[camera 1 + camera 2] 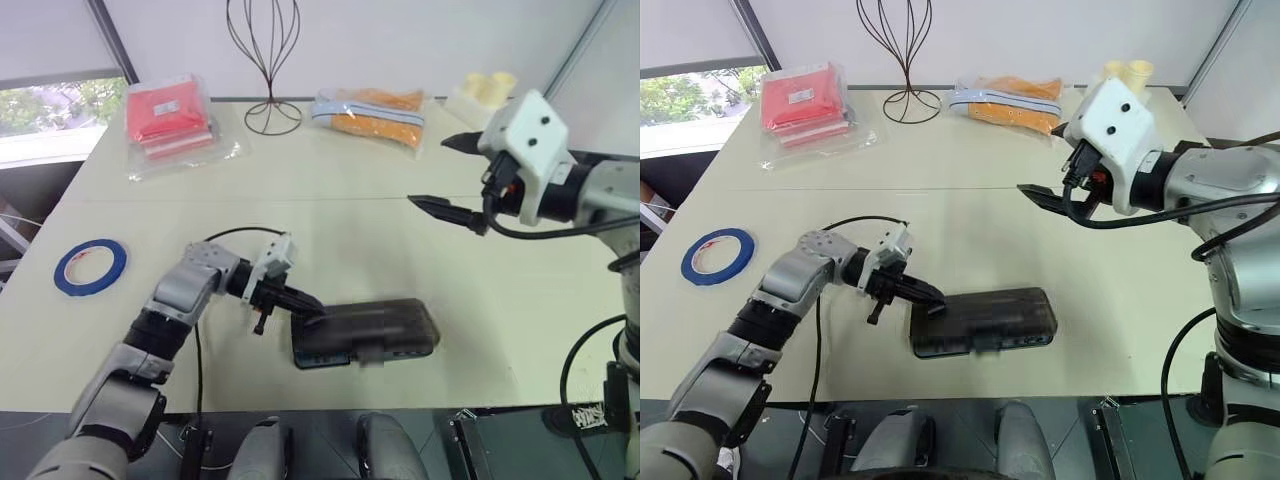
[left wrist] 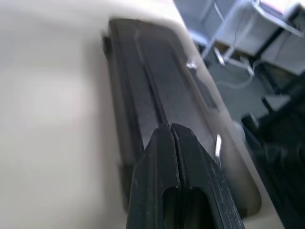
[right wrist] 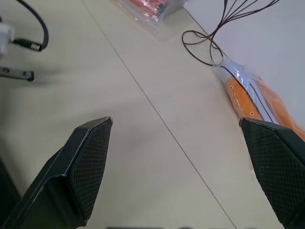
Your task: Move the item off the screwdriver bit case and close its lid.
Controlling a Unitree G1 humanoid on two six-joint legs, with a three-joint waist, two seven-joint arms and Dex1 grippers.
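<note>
The screwdriver bit case [image 1: 365, 333] lies flat near the table's front edge, glossy black from outside. Its lid [image 2: 162, 81] is still swinging down onto the tray, and nothing rests on top. Which of the table's things is the item, I cannot tell. My left gripper [image 1: 318, 310] is shut, with nothing between its fingers. Its tips sit at the case's left end, on or just over the lid's edge. My right gripper [image 1: 432, 172] hangs open high above the table, to the right of and beyond the case, holding nothing.
A blue tape roll [image 1: 91, 266] lies at the left. Along the back stand a red packet in a clear bag [image 1: 170, 120], a wire stand [image 1: 270, 100], an orange packet [image 1: 375, 115] and yellow cups [image 1: 488, 88]. The table's front edge runs just beneath the case.
</note>
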